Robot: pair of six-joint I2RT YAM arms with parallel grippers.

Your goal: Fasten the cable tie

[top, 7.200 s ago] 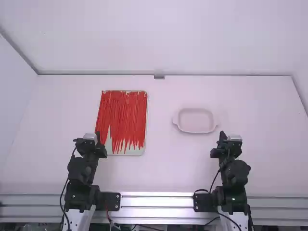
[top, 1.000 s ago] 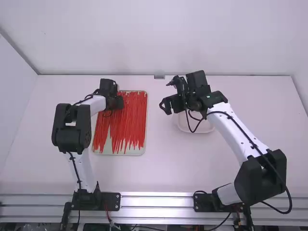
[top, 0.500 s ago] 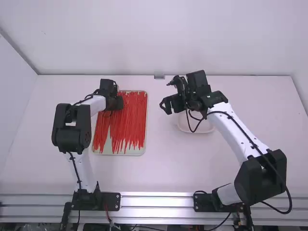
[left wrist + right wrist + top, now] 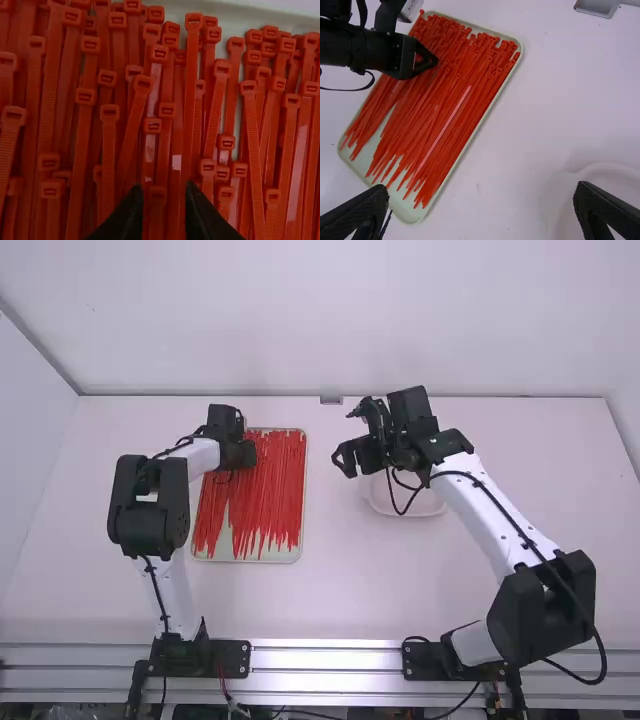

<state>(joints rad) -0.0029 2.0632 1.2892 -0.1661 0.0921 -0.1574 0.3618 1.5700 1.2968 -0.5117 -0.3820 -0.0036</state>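
A heap of red cable ties (image 4: 258,495) (image 4: 100,100) (image 4: 445,110) lies on a pale tray (image 4: 292,552) (image 4: 410,212) left of the middle. My left gripper (image 4: 246,452) (image 4: 162,187) (image 4: 431,60) is down at the far left part of the heap, near the ties' heads. Its fingers stand close together, with a narrow gap still between them and no cable tie gripped yet. My right gripper (image 4: 352,437) (image 4: 480,215) hangs wide open above the bare table, between the tray and a white dish (image 4: 410,505) (image 4: 605,170), holding nothing.
The right arm crosses over the white dish and hides part of it. A small grey fitting (image 4: 331,397) (image 4: 600,6) sits at the table's back edge. White walls close in the table at the back and left.
Since 7.2 s ago both arms have come out from their folded pose at the bases, the left to the tie heap, the right beside the dish. Over the last second nothing has moved.
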